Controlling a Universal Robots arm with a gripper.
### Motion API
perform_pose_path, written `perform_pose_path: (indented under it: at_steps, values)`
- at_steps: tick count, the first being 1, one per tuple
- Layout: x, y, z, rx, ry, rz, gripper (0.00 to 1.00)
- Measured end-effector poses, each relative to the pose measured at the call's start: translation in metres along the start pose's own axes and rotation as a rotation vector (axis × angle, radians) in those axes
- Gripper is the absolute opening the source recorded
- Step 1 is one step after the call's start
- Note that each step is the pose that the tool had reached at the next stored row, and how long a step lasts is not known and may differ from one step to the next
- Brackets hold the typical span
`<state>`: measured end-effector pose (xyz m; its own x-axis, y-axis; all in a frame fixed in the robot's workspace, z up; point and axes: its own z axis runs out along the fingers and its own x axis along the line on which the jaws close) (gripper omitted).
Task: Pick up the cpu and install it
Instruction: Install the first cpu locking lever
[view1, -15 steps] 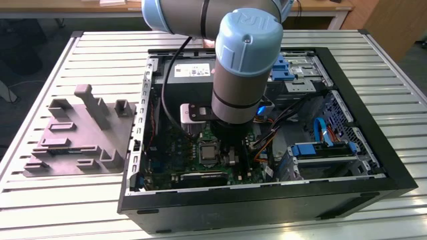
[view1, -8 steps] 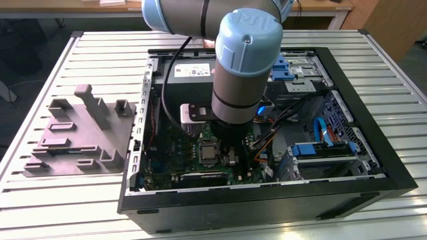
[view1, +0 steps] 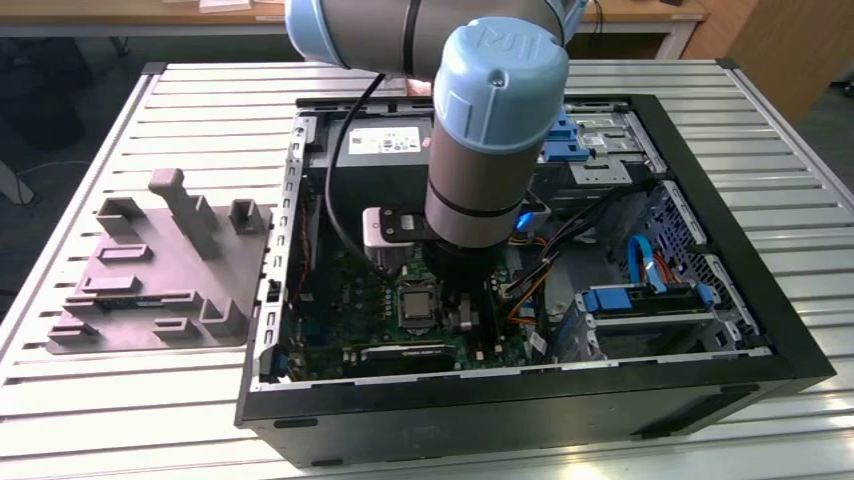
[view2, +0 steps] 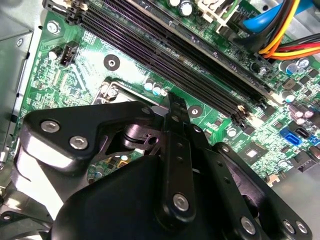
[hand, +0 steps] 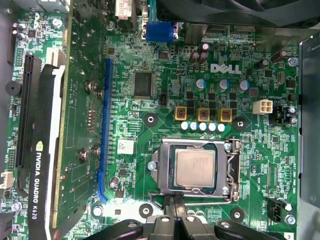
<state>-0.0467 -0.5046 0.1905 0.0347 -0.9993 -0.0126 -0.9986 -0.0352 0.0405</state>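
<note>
The cpu (hand: 195, 167), a flat square chip with a silvery-grey top, lies inside the metal-framed socket (hand: 231, 170) on the green motherboard (hand: 150, 65). My gripper (hand: 174, 199) hangs over the socket's edge just beside the cpu, its two thin fingers pressed together and holding nothing. In the second wrist view the gripper (view2: 174, 100) points down at the board near the socket (view2: 111, 92), which its black body mostly hides. In the exterior view the arm (view1: 487, 140) reaches down into the open computer case, above the socket (view1: 414, 302).
A graphics card (hand: 47, 150) stands beside the socket area. Long memory slots (view2: 175, 45) and coloured cables (view2: 285, 30) lie close by. The case walls (view1: 747, 250) enclose the board. A grey fixture tray (view1: 160, 270) sits on the slatted table at the exterior view's left.
</note>
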Motion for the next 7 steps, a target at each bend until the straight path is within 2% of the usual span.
perform_pose_path:
  at_steps: [7]
  values:
    - [0.0001, -0.0016, 0.0004, -0.0001, 0.0002, 0.000, 0.11]
